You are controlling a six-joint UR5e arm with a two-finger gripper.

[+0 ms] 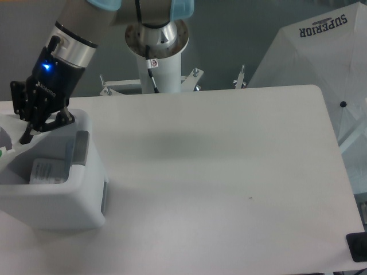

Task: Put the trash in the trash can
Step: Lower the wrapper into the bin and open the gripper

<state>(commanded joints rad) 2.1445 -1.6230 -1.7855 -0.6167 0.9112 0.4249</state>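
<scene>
Hovering over the back of the trash can [54, 183], the pincer [27, 133] hangs at the far left of the only view, its dark fingers pointing down toward the open top. Whether those fingers are parted or pressed together cannot be told from here, but the white plastic bag can be seen held between them. Inside the trash can a white printed label [47, 171] shows, probably belonging to something else already lying there; a curved clear edge with a small green and red mark sits at the left border, too cropped to name. The bottle itself cannot be picked out. Judging by the bare desk [218, 172], both pieces of trash seem to be in or at the bin, so the drop-off step looks nearly finished. A sensible next move would be lowering the bag into the bin and letting go. The arm slants down from its white pedestal [157, 57], wrist tipped left, blue light glowing.
</scene>
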